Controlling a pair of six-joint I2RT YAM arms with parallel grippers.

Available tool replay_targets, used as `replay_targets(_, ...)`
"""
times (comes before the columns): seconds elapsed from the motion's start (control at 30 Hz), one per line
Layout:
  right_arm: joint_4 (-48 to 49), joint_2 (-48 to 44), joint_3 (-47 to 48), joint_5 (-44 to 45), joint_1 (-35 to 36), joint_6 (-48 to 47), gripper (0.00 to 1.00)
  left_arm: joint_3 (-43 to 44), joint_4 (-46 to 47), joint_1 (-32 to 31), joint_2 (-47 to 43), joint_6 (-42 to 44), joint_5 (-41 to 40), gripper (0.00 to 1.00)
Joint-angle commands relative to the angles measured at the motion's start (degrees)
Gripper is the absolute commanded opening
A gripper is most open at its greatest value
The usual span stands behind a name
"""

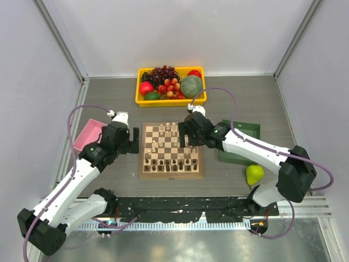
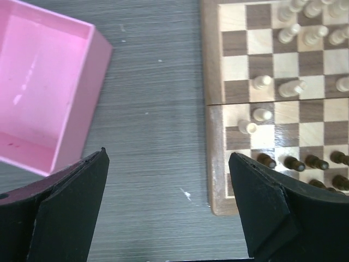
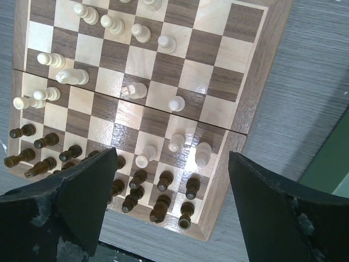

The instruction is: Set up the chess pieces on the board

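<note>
Grey walls closed in the table (image 1: pixel 109 93) on three sides, its dark wood-grain top running back to the far wall. On my overhead feed the board (image 1: pixel 172 174) sat square in the middle of it, just beyond the two arm bases.

I saw the dark pieces (image 1: pixel 173 162) lined up in two rows along the board's near edge. The white pieces (image 1: pixel 166 131) were looser: several stood at the far edge, others were scattered over the middle squares, and three stood close to the dark rows on the right side. One or two of the middle ones looked tipped over, though I could not be sure.

My left gripper (image 1: pixel 134 140) hung just off the board's left edge with its jaws spread wide and nothing between them. Through its wrist camera, bare table showed between the fingers, with the right finger over the board's near left corner. The pink tray (image 1: pixel 90 134) lay just to its left.

My right gripper (image 1: pixel 185 131) hovered over the far right part of the board, also spread wide and gripping nothing.

Under that arm, right of the board, lay the green tray (image 1: pixel 252 130), with a pear (image 1: pixel 254 173) on the table near it. A yellow bin (image 1: pixel 170 102) of fruit (image 1: pixel 191 86) stood at the far side.
</note>
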Motion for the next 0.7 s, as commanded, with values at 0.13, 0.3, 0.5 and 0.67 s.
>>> replay_targets(0.13,0.7,4.35,6.08,-3.45,-0.24,-1.42,0.88,1.93,-3.92,8.15,-5.16,6.03,-1.67,0.99)
replay_targets(0.3,0.62,7.17,8.62,-4.85,-0.15,-1.95,0.84,0.35,-3.05,11.4,-6.39,8.4,-2.2,1.0)
replay_targets(0.5,0.44,9.63,11.09,-5.47,-0.24,-2.3,0.82,-1.05,-2.69,12.55,-5.6,9.02,-2.46,1.0)
replay_targets(0.67,-0.43,11.04,12.58,-5.39,-0.24,-2.3,0.82,-0.88,-2.08,12.81,-5.78,8.76,-2.64,1.0)
